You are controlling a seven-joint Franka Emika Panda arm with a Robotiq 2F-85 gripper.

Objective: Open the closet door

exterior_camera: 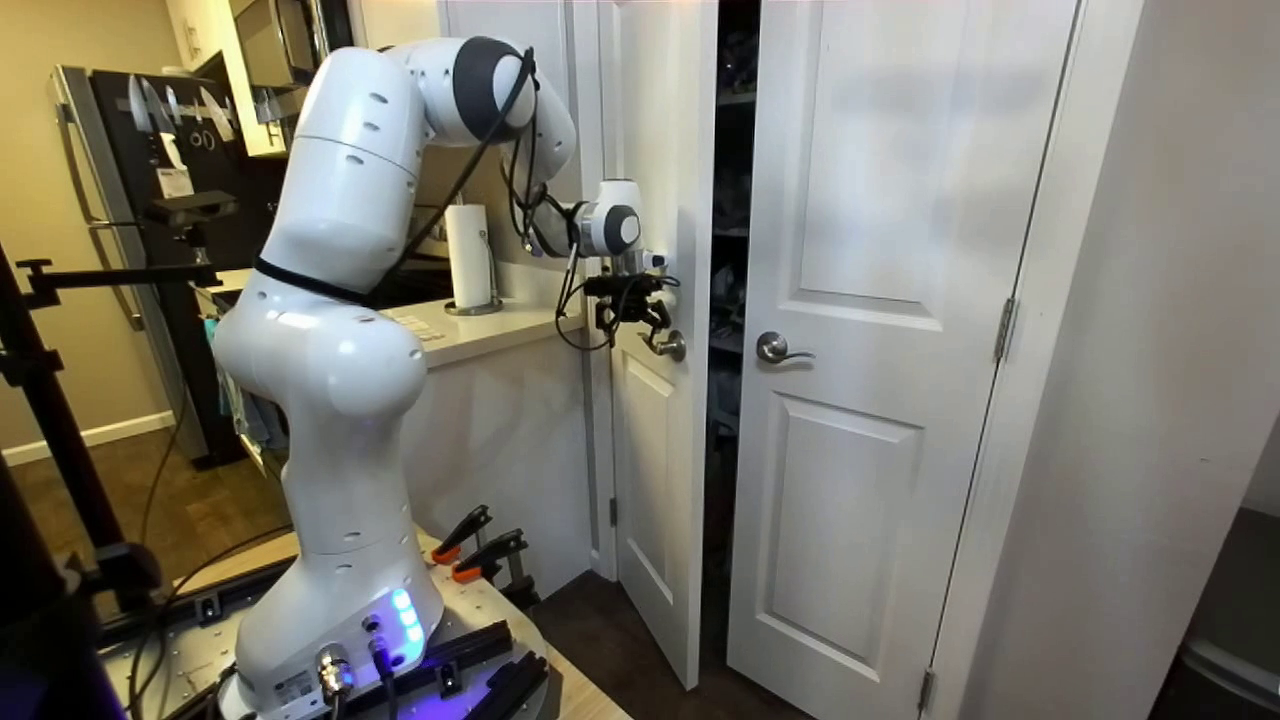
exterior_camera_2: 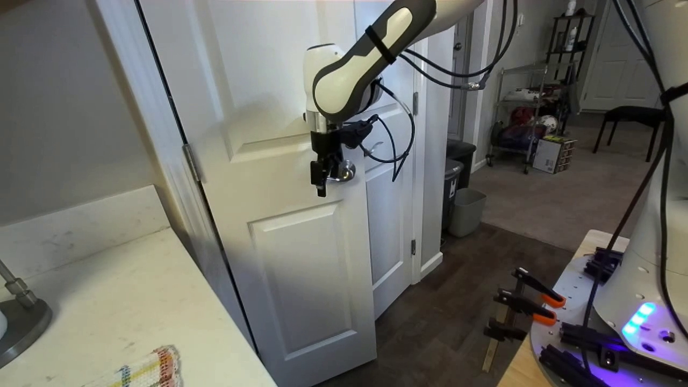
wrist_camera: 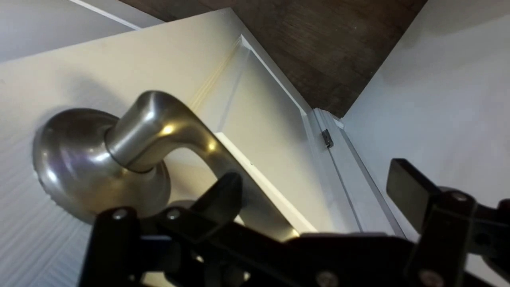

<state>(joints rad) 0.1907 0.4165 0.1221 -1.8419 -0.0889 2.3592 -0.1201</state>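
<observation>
My hand (wrist_camera: 316, 181) is spread wide, handle (wrist_camera: 179, 123) running between the fingers (wrist_camera: 410, 191); can't tell if touching. Closet door (exterior_camera: 652, 430) stands ajar just behind, beside the other door (exterior_camera: 865, 350). Risk: if I pull off the door's arc, the handle could slip out; overpull and the door may pin me against the side wall (wrist_camera: 450, 87).
</observation>
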